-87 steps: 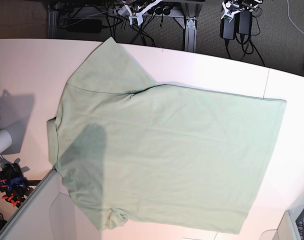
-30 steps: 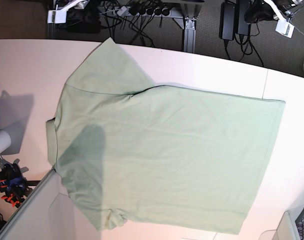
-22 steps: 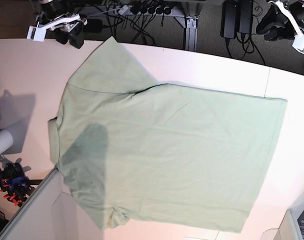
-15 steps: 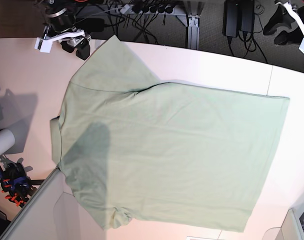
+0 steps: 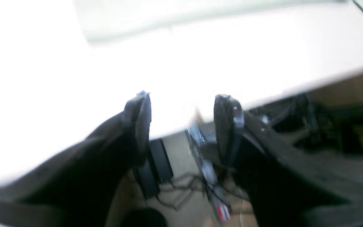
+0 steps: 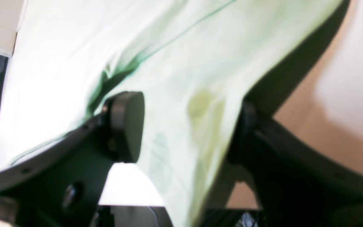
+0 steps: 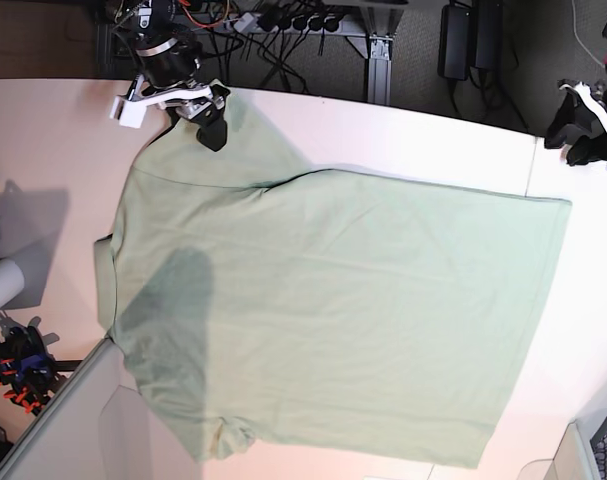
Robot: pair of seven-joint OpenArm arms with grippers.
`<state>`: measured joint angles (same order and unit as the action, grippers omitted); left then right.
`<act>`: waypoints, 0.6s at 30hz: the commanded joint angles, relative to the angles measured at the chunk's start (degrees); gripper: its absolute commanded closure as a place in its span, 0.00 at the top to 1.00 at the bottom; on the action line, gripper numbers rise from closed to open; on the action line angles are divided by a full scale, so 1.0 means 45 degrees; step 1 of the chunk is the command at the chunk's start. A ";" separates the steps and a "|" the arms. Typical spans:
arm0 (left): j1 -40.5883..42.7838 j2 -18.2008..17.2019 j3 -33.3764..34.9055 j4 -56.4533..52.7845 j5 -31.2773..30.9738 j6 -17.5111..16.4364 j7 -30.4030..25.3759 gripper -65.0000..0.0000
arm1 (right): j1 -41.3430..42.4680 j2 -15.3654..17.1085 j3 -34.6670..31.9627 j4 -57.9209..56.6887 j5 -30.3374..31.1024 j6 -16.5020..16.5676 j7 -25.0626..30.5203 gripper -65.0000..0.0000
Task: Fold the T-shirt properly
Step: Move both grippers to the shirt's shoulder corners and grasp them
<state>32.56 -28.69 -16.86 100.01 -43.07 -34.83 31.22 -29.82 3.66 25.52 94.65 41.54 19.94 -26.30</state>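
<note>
Right pincer [image 7: 211, 112], jaws spread wide and empty, now down over the far sleeve of the pale mint-green soft fabric T-shirt [image 7: 333, 310], spread flat on the white tabletop [image 7: 43, 130]. Left pincer [image 7: 581, 128], half open and empty, arrived near the hem corner. Both newly moved in from off the tabletop: probably set for the first grasp, no fold yet made.

Base view: I see the T-shirt [image 7: 333, 310] spread flat on the surface [image 7: 43, 130], collar end to the left, hem to the right. My right gripper [image 7: 198, 105] sits over the far sleeve at upper left; my left gripper [image 7: 580, 135] stands at the far right edge, just beyond the hem corner.
</note>
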 commanded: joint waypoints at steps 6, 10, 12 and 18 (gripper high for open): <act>-0.2263 -0.0495 -0.0107 -0.2157 -0.0248 0.0364 -0.0160 0.55 | -0.0447 0.0034 -0.0010 0.0000 -0.0690 -0.0228 -0.0641 0.60; -0.3317 -0.0583 -0.0063 -0.3575 -0.1137 0.0359 0.0520 0.55 | -0.0510 0.0029 -0.0010 0.0000 -0.0704 -0.0228 -0.0636 0.60; -0.3570 -0.0573 0.0015 -0.4133 -0.1355 0.0355 0.0525 0.55 | -0.0510 0.0029 -0.0010 0.0000 -0.0704 -0.0228 -0.0641 0.60; -0.3925 -0.0568 0.1292 -0.4935 -0.1617 0.0141 0.0559 0.55 | -0.0505 0.0024 -0.0010 0.0005 -0.0699 -0.0233 -0.0636 0.60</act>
<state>14.66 -30.61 -11.18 77.60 -51.13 -33.95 31.97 -31.11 3.66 25.47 94.87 40.66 20.40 -25.93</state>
